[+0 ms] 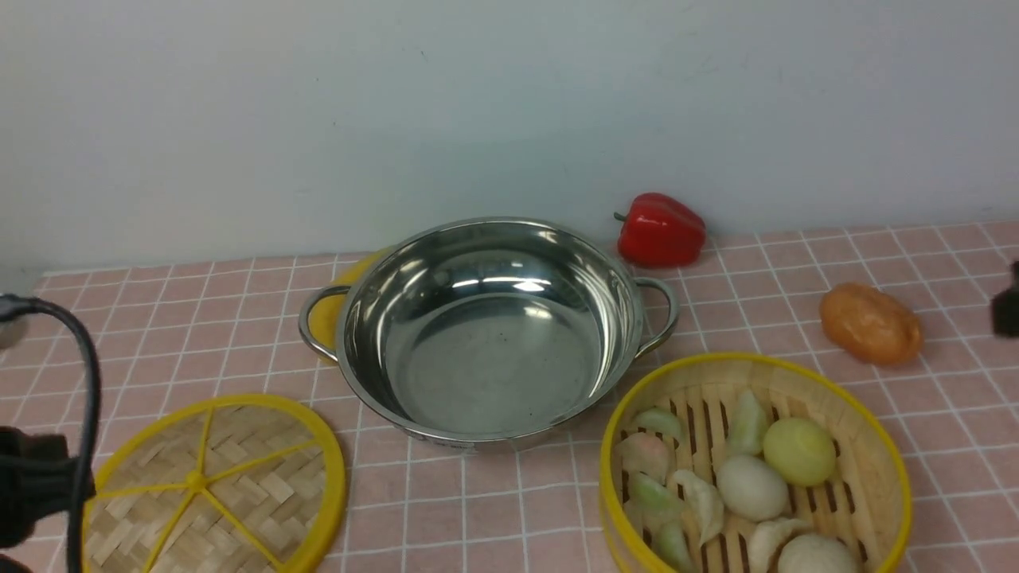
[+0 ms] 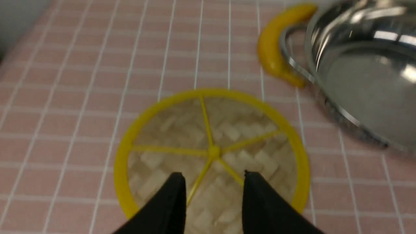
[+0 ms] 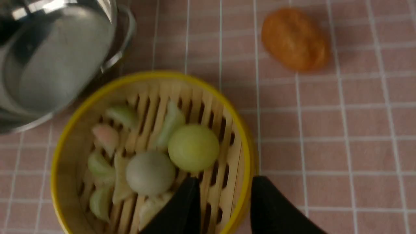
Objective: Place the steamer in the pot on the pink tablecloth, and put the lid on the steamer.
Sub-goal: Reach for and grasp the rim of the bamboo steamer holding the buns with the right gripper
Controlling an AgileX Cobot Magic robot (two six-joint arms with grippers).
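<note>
The shiny steel pot (image 1: 486, 358) stands empty in the middle of the pink tablecloth (image 1: 199, 334). The steamer (image 1: 868, 446), holding pale dumplings and buns, sits on the cloth at the pot's front right. The woven lid (image 1: 239, 477) lies flat at the front left. In the left wrist view my left gripper (image 2: 211, 174) hovers open above the lid (image 2: 227, 130), near its hub, with nothing between its fingers. In the right wrist view my right gripper (image 3: 224, 178) is open above the steamer's rim (image 3: 152, 75). One finger is over the slats, the other over the cloth.
A red bell pepper (image 1: 661, 231) lies by the back wall behind the pot. An orange bread roll (image 1: 870, 324) sits at the right, behind the steamer. A yellow banana (image 2: 271, 55) curls against the pot's left handle. A black cable (image 1: 80, 374) hangs at the far left.
</note>
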